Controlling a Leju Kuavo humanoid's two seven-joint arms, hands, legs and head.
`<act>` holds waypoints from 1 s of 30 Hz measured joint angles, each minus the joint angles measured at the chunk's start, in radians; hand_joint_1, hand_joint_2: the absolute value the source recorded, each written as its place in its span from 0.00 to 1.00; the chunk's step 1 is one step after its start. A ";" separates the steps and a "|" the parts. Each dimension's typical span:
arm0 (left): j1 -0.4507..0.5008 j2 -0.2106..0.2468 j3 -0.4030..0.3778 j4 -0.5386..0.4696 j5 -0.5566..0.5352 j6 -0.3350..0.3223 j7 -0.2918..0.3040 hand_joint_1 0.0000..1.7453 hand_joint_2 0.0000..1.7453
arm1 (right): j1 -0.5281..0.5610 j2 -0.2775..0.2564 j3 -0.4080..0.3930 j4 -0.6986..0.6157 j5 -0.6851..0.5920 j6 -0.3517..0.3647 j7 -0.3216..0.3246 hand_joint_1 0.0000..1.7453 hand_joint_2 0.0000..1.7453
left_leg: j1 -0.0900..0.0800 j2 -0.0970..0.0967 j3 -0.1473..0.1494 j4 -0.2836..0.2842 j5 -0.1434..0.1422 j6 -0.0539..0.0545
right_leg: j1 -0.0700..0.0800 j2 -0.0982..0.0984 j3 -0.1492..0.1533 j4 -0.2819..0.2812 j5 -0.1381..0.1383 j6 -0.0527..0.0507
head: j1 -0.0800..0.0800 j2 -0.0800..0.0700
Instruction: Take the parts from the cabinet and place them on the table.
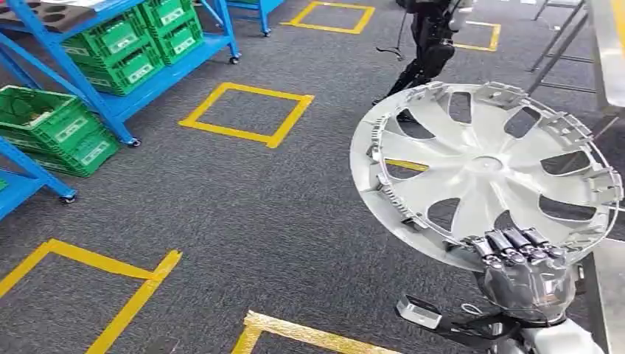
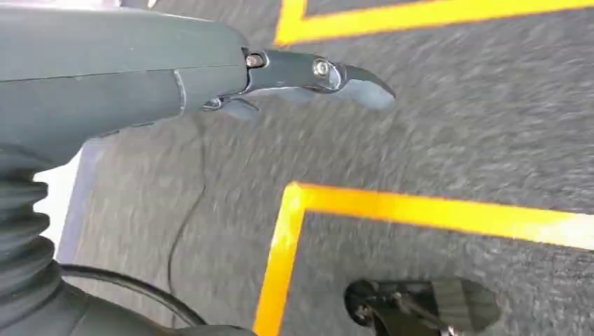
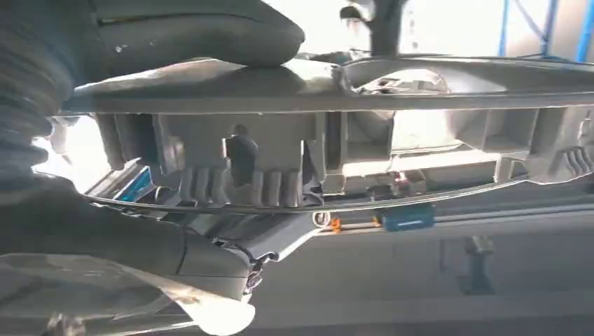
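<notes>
**Silver arm, grey ribbed wrists**

The right robot hand (image 1: 525, 271) was glossy silver metal with dark segmented fingers (image 1: 516, 242); a black cable looped beneath its wrist; the left robot hand (image 2: 210, 77) was matte grey, its dark finger pinned by two silver screws; ribbed grey covers sheathed both wrists.

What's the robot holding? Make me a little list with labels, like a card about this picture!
holding: a silver hubcap, gripped at its lower rim
which hand: right hand
hubcap pose: tilted up, its inner side facing the camera
other hand: left hand, holding nothing, hanging over the floor
floor: grey carpet with yellow tape squares
nearby: blue racks with green crates
task step: hubcap not yet on a table
</notes>
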 joint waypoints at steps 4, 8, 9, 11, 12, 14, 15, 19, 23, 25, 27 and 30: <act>-0.004 0.001 -0.032 0.000 -0.024 0.017 0.001 0.00 1.00 | 0.012 0.002 -0.006 0.000 0.000 0.000 -0.008 1.00 1.00 | 0.002 0.042 0.004 -0.018 0.016 0.018 | -0.009 -0.002 -0.021 0.001 0.006 0.023 | -0.001 0.000; -0.002 0.001 -0.053 0.000 -0.031 0.021 0.001 0.00 1.00 | 0.011 0.004 -0.009 0.000 0.000 0.000 -0.016 1.00 1.00 | -0.003 0.091 0.005 -0.022 0.016 0.028 | -0.005 -0.102 -0.144 0.255 -0.122 0.036 | 0.008 0.000; -0.001 0.001 -0.055 0.000 -0.033 0.021 0.001 0.00 1.00 | 0.013 0.004 -0.011 0.000 0.000 0.000 -0.019 1.00 1.00 | -0.003 0.103 0.005 -0.022 0.015 0.028 | -0.007 -0.103 -0.165 0.298 -0.130 0.038 | 0.008 0.000; -0.003 0.001 -0.064 0.000 -0.037 0.020 0.001 0.00 1.00 | 0.016 0.005 -0.016 0.000 0.000 0.000 -0.022 1.00 1.00 | -0.003 0.127 0.008 -0.021 0.011 0.023 | -0.010 -0.109 -0.128 0.235 -0.079 0.041 | 0.009 0.000; -0.004 0.000 -0.068 0.000 -0.040 0.019 0.001 0.00 1.00 | 0.016 0.006 -0.019 0.000 0.000 0.000 -0.026 1.00 1.00 | -0.003 0.137 0.010 -0.021 0.009 0.020 | -0.011 -0.120 -0.079 0.149 -0.039 0.042 | 0.008 0.000; -0.005 -0.001 -0.071 0.000 -0.041 0.019 0.001 0.00 1.00 | 0.014 0.010 -0.024 -0.001 0.000 0.000 -0.027 1.00 1.00 | -0.005 0.157 0.019 -0.020 0.001 0.009 | -0.004 -0.192 0.008 -0.006 -0.019 0.041 | 0.008 0.000; -0.005 0.000 -0.073 0.000 -0.041 0.019 0.001 0.00 1.00 | 0.014 0.011 -0.024 -0.002 0.000 0.000 -0.028 1.00 1.00 | -0.014 0.165 0.018 -0.015 -0.004 0.002 | -0.002 -0.184 0.017 -0.012 -0.014 0.027 | 0.007 0.000; -0.009 -0.002 -0.075 0.000 -0.042 0.017 0.001 0.00 1.00 | 0.019 0.017 -0.031 -0.005 -0.001 0.000 -0.032 1.00 1.00 | -0.007 0.197 0.027 -0.015 -0.012 -0.014 | 0.003 -0.139 0.010 -0.007 -0.013 0.001 | 0.006 0.000; -0.009 -0.003 -0.076 0.000 -0.037 0.009 0.001 0.00 1.00 | 0.023 0.027 -0.035 -0.011 -0.001 0.000 -0.038 1.00 1.00 | -0.003 0.088 -0.085 0.235 -0.143 -0.018 | 0.002 -0.099 0.012 -0.008 -0.012 -0.015 | 0.004 0.000; -0.004 -0.003 -0.076 0.000 -0.029 0.005 0.001 0.00 1.00 | 0.026 0.031 -0.037 -0.013 0.000 0.000 -0.039 1.00 1.00 | -0.003 0.084 -0.136 0.322 -0.154 -0.011 | 0.007 -0.072 0.014 -0.008 -0.013 -0.018 | 0.004 0.000; -0.004 -0.003 -0.076 0.000 -0.028 0.005 0.001 0.00 1.00 | 0.031 0.033 -0.039 -0.013 0.000 0.000 -0.039 1.00 1.00 | -0.007 0.078 -0.106 0.230 -0.071 0.002 | 0.011 -0.042 0.019 -0.007 -0.013 -0.018 | 0.004 0.000; -0.005 0.001 -0.074 0.000 -0.008 -0.006 0.001 0.00 1.00 | 0.034 0.037 -0.040 -0.016 -0.001 0.000 -0.040 1.00 1.00 | -0.009 -0.013 -0.025 0.023 0.018 0.021 | 0.012 -0.007 0.018 -0.004 -0.013 -0.014 | 0.005 0.000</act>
